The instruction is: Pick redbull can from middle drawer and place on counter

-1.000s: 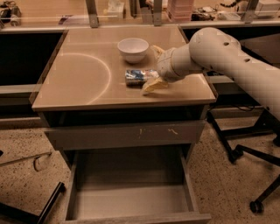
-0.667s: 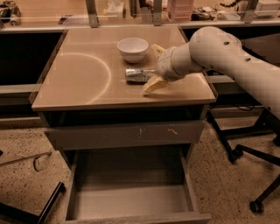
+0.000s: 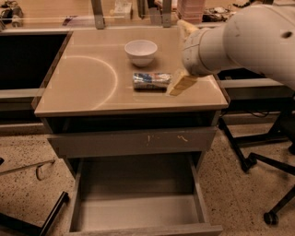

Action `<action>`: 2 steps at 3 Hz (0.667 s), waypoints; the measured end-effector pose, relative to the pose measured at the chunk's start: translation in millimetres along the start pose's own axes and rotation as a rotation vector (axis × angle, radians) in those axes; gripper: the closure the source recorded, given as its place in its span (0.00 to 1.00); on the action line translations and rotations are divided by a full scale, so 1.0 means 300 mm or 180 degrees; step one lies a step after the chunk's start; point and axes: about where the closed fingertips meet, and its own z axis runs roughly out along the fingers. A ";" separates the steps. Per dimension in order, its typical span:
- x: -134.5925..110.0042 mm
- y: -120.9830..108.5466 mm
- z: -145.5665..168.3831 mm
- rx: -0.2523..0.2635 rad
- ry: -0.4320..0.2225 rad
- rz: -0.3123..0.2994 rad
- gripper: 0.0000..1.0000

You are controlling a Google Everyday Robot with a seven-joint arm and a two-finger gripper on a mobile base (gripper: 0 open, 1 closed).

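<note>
The redbull can [image 3: 151, 80] lies on its side on the tan counter [image 3: 87, 87], just in front of the white bowl [image 3: 141, 51]. My gripper [image 3: 183, 57] is above the counter's right part, just right of the can and apart from it. It is open and empty, with one tan finger [image 3: 181, 84] near the can's right end and the other [image 3: 185, 27] farther back. The middle drawer [image 3: 138, 209] is pulled open below, and its flat grey bottom is bare.
The closed grey drawer front with pale scratches [image 3: 133, 140] sits above the open drawer. A long ledge with clutter [image 3: 120, 9] runs behind the counter. Office chair legs and wheels [image 3: 269, 184] stand at the right. A dark bar [image 3: 50, 214] lies on the floor at the left.
My gripper has drawn back to the right, off the can. The can now lies free and fully in view on the counter. The bowl and drawer have not moved.
</note>
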 end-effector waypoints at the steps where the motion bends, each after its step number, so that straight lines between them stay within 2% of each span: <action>1: -0.053 -0.015 -0.272 0.0388 0.0348 -0.0141 0.00; 2: -0.167 -0.069 -0.564 0.0841 0.0572 -0.0293 0.00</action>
